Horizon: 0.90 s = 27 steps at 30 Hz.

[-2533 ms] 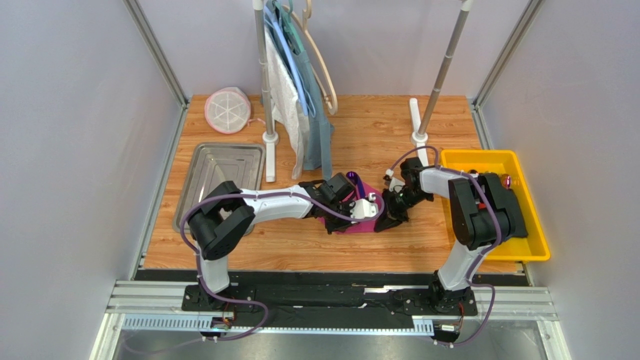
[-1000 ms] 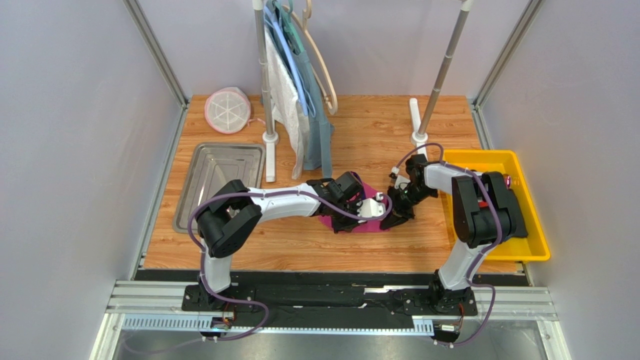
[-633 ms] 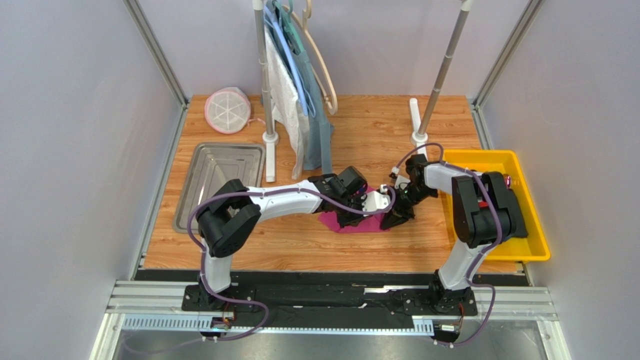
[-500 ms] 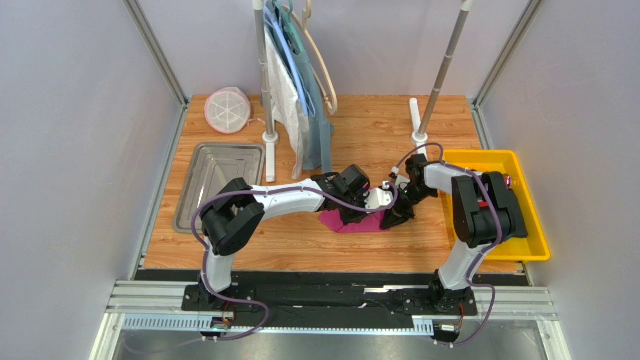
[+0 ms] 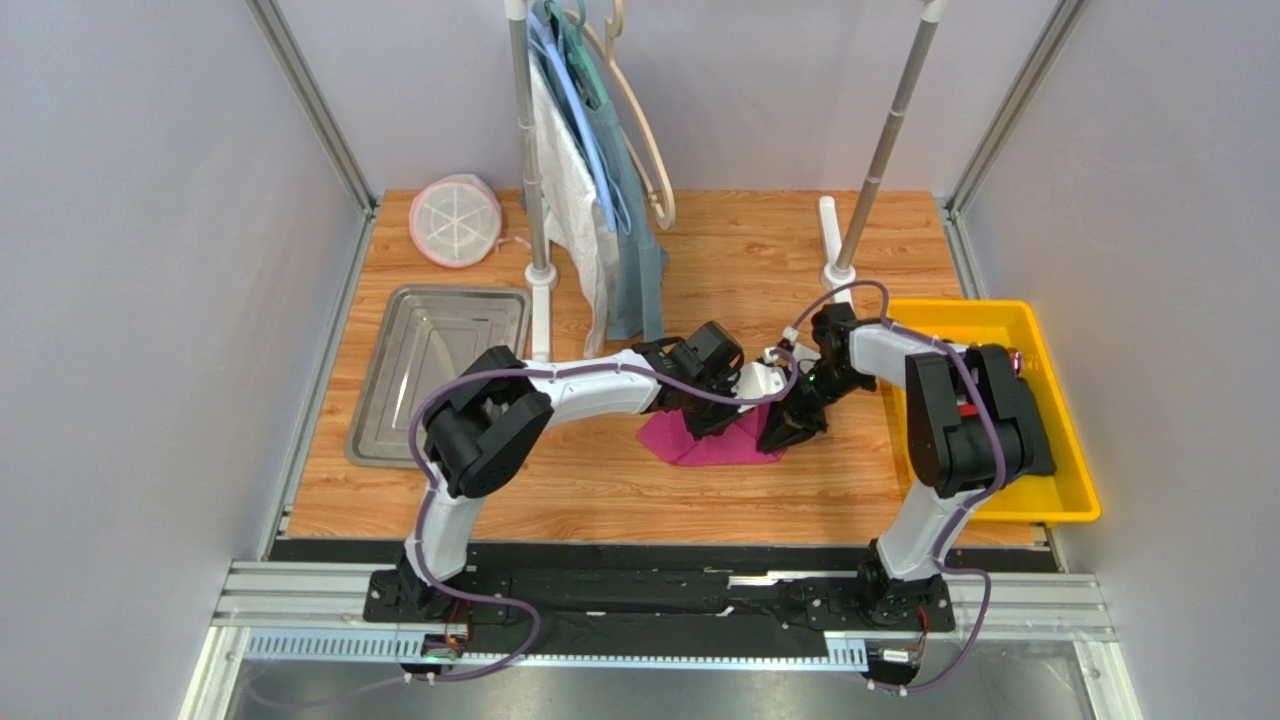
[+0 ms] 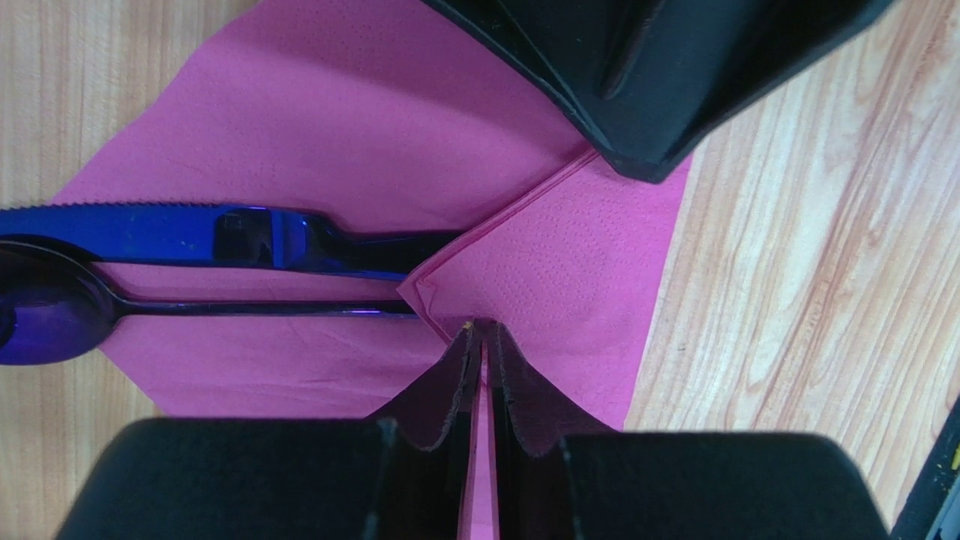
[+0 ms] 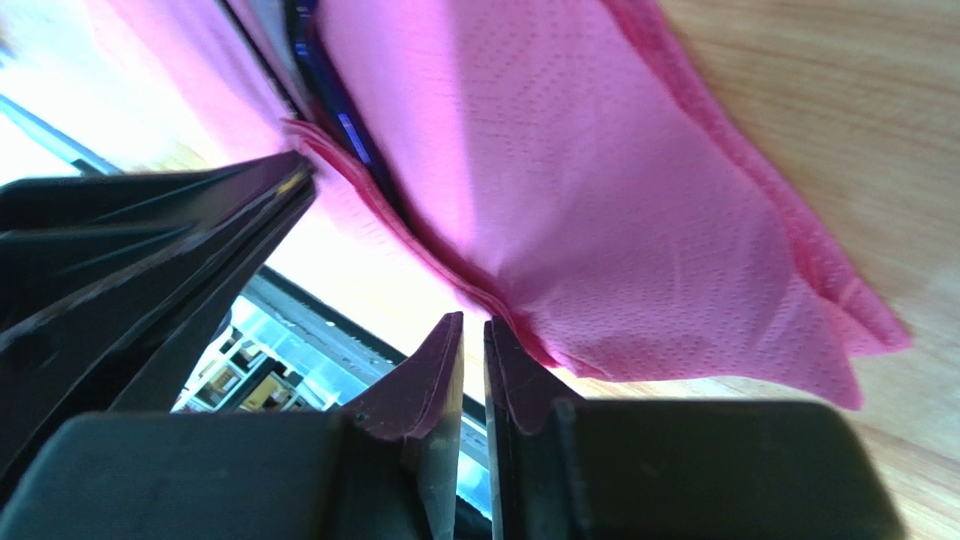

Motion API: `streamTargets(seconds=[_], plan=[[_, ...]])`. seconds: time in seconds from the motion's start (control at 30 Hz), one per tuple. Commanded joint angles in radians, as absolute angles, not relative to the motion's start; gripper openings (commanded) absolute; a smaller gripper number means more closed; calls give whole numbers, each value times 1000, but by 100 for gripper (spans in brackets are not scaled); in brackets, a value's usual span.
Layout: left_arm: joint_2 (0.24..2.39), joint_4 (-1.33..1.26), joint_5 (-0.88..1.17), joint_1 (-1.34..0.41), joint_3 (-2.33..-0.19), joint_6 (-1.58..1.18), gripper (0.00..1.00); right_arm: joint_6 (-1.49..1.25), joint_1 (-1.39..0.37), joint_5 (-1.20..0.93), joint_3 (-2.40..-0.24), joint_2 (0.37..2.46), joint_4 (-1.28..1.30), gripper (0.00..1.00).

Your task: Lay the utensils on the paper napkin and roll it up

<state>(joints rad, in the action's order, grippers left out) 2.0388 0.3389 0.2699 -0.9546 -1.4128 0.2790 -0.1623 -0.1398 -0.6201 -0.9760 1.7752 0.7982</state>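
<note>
paper napkin [image 5: 694,443] lies on the wood table [image 5: 721,255], just left of the yellow bin [image 5: 962,306], with only the right arm's wrist between them. It's mostly flat. One corner flap is folded over onto the sheet, and the crease runs diagonally.

utensils [image 6: 259,242] are on the napkin: a serrated knife [image 6: 169,222] and a spoon [image 6: 45,321], side by side and parallel. The handles run in under the folded flap. The blade tip and spoon bowl reach the napkin's edge, and the blade runs past it over the wood. From the top camera the arms hide them.

left gripper [image 6: 482,338] is at the flap's corner with its jaws clamped on a thin layer of napkin. A pink strip shows between the fingers.

right gripper [image 7: 473,332] comes in from the bin side, tips at the folded edge and facing the left one almost tip to tip. Its jaws are nearly together with only a thin slit between them. No paper sits in that slit. Both grippers are over the napkin's bin-side end.

Further out:
- metal tray [image 5: 421,345] is well left of the bin, beyond the napkin, and the left arm's elbow overlaps its near corner.
- A round pink-and-white item [image 5: 455,221] sits behind the tray, far from the bin.
- Hanging garments [image 5: 609,225] are on a rack behind the napkin, left of the bin.
- A small purple piece shows inside the bin, too small to identify.
</note>
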Motion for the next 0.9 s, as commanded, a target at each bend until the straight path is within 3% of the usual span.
streamTargets(seconds=[0.0, 0.23, 0.87], plan=[[2052, 322, 282, -950, -1447, 252, 13, -195, -146, -701, -1002, 1712, 755, 17], [2051, 318, 288, -950, -1447, 250, 13, -252, -179, -733, -1014, 1736, 709, 17], [2026, 308, 310, -939, -1439, 212, 15, -255, -189, -583, -1012, 1853, 679, 13]])
